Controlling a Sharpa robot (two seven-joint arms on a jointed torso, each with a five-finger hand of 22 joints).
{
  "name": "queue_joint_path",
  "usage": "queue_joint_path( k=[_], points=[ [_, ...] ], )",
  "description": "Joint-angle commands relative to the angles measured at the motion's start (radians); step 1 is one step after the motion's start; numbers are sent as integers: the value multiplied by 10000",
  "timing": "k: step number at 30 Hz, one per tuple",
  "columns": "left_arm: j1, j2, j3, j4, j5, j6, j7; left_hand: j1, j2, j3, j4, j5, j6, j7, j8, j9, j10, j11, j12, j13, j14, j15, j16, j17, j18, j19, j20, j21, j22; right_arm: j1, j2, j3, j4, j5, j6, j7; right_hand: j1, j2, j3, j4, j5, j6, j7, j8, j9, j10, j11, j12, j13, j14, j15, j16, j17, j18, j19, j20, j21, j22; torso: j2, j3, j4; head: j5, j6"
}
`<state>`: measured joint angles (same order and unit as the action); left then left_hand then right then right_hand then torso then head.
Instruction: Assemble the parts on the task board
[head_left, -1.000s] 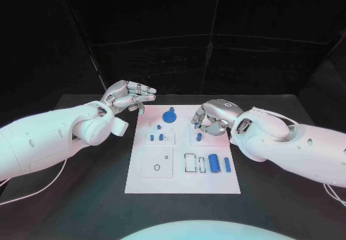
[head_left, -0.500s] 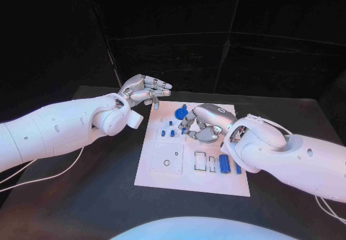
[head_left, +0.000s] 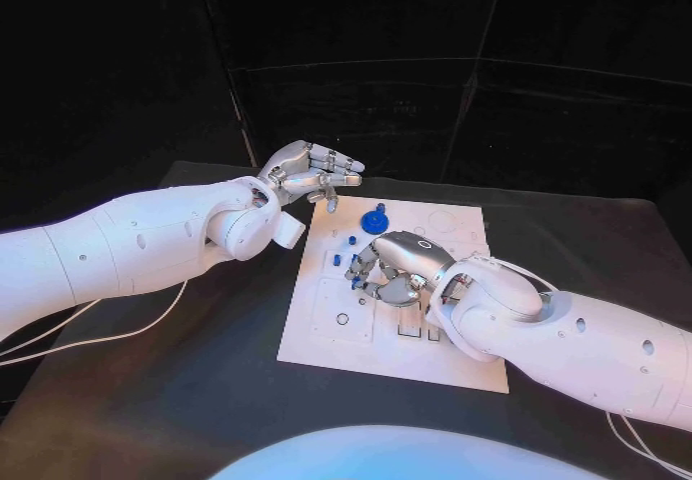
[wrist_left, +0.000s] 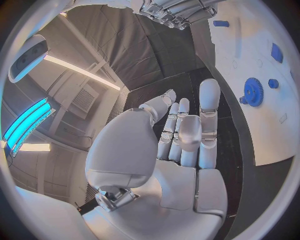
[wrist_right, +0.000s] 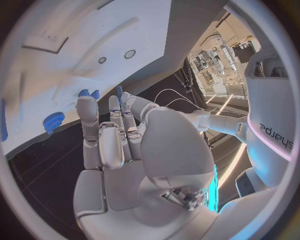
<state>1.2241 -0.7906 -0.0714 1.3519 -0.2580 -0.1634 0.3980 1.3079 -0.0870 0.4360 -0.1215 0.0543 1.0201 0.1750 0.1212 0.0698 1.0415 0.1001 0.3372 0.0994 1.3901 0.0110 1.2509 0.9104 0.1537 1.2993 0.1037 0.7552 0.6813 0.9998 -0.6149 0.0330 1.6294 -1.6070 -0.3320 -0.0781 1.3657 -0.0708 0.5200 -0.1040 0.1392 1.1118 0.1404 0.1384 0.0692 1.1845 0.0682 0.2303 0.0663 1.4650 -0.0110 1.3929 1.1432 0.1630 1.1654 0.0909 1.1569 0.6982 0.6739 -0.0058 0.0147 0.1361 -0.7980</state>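
The white task board (head_left: 335, 352) lies in the middle of the black table. A blue gear (head_left: 375, 221) stands near its far edge, and small blue parts (head_left: 338, 259) sit just in front of the gear. My right hand (head_left: 392, 270) hovers low over the board's middle, with its fingertips pointing down beside those small parts. I see a small blue part in its grip. My left hand (head_left: 312, 176) hangs above the board's far left corner with fingers half curled, holding nothing. The right wrist view shows the gear (wrist_right: 53, 121) and small parts (wrist_right: 84, 93) beyond my right hand (wrist_right: 119, 145). The left wrist view shows the gear (wrist_left: 253, 91).
Recessed slots and a small ring outline (head_left: 342, 320) mark the board's near half. Black table surface (head_left: 173, 380) surrounds the board. A white cable (head_left: 87, 335) trails from my left arm across the table. Dark curtains close off the back.
The camera has shifted. My right hand has moved from the board's right side across to its middle, over the small blue parts. My left hand stays by the far left corner.
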Motion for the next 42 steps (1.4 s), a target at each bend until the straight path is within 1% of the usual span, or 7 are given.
queue_joint_path(
  k=[1, 10, 14, 19, 23, 30, 42],
  points=[
    [17, 25, 7, -5, 52, 23, -23, -105, 18, -28, -4, -19, -39, -3, 49, -13, -63, 4, 57, 9, -64, -12, -32, -9, 188, -41, 6, -36, -9, -9, 89, 7, -161, -388, 209, 138, -88, 3, 64, 8, -10, -16, 53, -49, -7, -3, 26, -37, -7, 351, -13, 47, 9, -62, 15, -2, 38, -16, -2, -5, 8, 81, -82],
    [19, 72, 8, -19, 52, 41, -55, -115, 42, -30, 7, -16, -38, -2, 66, -9, -72, 3, 87, 18, -56, -9, -16, 10, 183, -30, 12, -9, 22, -73, 280, -11, -438, -494, 440, 65, -103, 7, 70, 11, -17, -27, 61, -66, -9, -12, 36, -57, -7, 347, -6, 42, -9, -63, 12, 4, 43, -12, -3, 2, -2, 203, -230],
    [23, 66, 8, -6, 52, 39, -55, -115, 42, -30, 7, -16, -38, -2, 66, -9, -72, 3, 87, 18, -56, -9, -16, 10, 183, -30, 12, -9, 22, -100, 272, -21, -477, -526, 539, 9, -108, 9, 71, 13, -22, -26, 63, -69, -9, -12, 38, -61, -6, 349, -4, 46, -1, -62, 7, 6, 41, -19, 5, -12, 3, 246, -271],
    [32, 50, 8, 7, 52, 34, -68, -116, 57, -28, 12, -17, -37, -1, 74, -7, -77, 3, 101, 22, -55, -8, -12, 11, 184, -28, 14, -7, 25, -124, 260, -44, -544, -560, 601, -14, -123, 1, 65, 15, -30, -26, 66, -76, -9, -13, 41, -69, -5, 343, 0, 35, -31, -61, -1, 10, 39, -27, -2, -2, 0, 278, -324],
    [41, 47, 8, 22, 52, 40, -75, -116, 57, -28, 12, -17, -37, -1, 74, -7, -77, 3, 101, 22, -55, -8, -12, 11, 184, -28, 14, -7, 25, -134, 254, -57, -597, -568, 650, -29, -132, -3, 61, 17, -31, -24, 67, -78, -8, -13, 43, -74, -5, 343, 2, 34, -33, -60, -8, 12, 36, -36, 4, -13, 32, 274, -335],
    [50, 49, 9, 31, 52, 46, -82, -116, 57, -28, 12, -17, -37, -1, 74, -7, -77, 3, 101, 22, -55, -8, -12, 11, 184, -28, 14, -7, 25, -158, 247, -79, -640, -573, 780, -37, -132, -3, 61, 17, -31, -24, 67, -78, -8, -13, 43, -74, -5, 343, 2, 34, -33, -60, -8, 12, 36, -36, -13, -4, -3, 328, -371],
    [53, 76, 9, 8, 52, 61, -101, -122, 58, -32, 15, -18, -44, 2, 77, -7, -89, 6, 111, 24, -63, -7, -23, -16, 188, -33, 16, -26, 5, -192, 234, -106, -664, -573, 988, -9, -156, 2, 55, 28, -37, -8, 65, -81, -5, 1, 42, -81, 0, 343, 6, 38, -30, -65, 0, 18, 53, -5, -6, 4, -1, 306, -409]
  ],
)
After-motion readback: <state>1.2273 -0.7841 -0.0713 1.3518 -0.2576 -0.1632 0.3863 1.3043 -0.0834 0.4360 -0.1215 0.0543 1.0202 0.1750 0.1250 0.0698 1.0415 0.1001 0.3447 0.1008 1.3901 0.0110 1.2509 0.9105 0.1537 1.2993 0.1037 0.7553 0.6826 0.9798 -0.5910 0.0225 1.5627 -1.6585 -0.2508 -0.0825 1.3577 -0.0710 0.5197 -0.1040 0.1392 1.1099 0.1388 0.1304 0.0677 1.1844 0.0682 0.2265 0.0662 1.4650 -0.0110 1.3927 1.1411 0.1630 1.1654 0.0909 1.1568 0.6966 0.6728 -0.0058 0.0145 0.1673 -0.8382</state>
